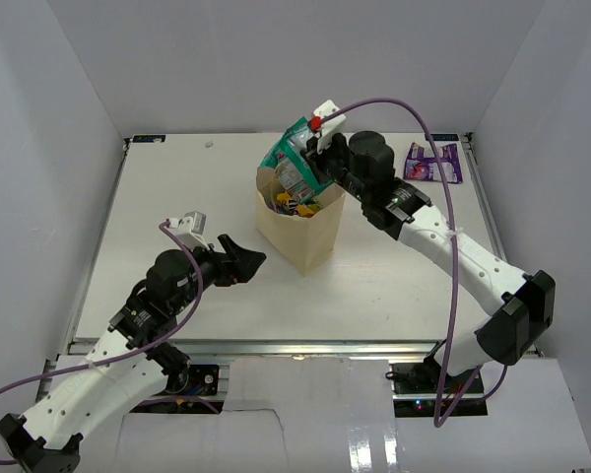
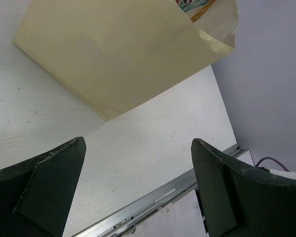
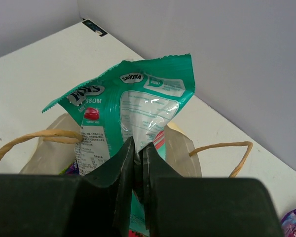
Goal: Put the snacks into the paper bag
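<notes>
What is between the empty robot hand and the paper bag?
Only bare white table lies between the left gripper and the paper bag; the top and left wrist views show it.

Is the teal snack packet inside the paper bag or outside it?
Not fully inside. The right gripper is shut on the glossy teal packet, most of it above the open mouth of the tan kraft paper bag.

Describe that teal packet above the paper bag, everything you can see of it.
The teal packet is glossy plastic with a serrated top edge, white print panels and a small red mark. It stands roughly upright, slightly creased, pinched near its lower middle by the right arm's shut fingers. Its lower part sits at the open mouth of the paper bag.
</notes>
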Action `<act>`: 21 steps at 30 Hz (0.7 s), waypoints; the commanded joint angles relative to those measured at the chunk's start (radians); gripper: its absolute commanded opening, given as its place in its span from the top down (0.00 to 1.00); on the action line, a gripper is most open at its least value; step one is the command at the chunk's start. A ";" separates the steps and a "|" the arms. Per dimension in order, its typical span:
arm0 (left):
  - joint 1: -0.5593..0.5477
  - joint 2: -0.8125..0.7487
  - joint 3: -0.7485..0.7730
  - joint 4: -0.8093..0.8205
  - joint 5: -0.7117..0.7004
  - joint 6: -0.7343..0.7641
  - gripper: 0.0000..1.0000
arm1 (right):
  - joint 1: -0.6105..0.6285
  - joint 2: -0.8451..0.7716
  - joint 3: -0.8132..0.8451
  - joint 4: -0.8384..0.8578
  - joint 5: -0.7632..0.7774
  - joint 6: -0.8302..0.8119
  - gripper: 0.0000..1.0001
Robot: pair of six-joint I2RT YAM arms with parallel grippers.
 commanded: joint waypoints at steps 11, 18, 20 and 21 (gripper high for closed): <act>-0.003 0.007 0.063 -0.011 0.000 0.026 0.02 | -0.055 -0.138 0.008 0.041 -0.042 -0.152 0.22; -0.003 0.002 0.053 -0.013 0.002 0.023 0.02 | -0.474 -0.028 0.177 -0.293 -0.552 -0.109 0.12; -0.001 -0.007 0.046 -0.016 0.000 0.021 0.02 | -0.566 0.080 0.206 -0.404 -0.568 -0.113 0.08; -0.001 -0.009 0.043 -0.017 -0.002 0.018 0.02 | -0.583 0.165 0.219 -0.442 -0.548 -0.168 0.05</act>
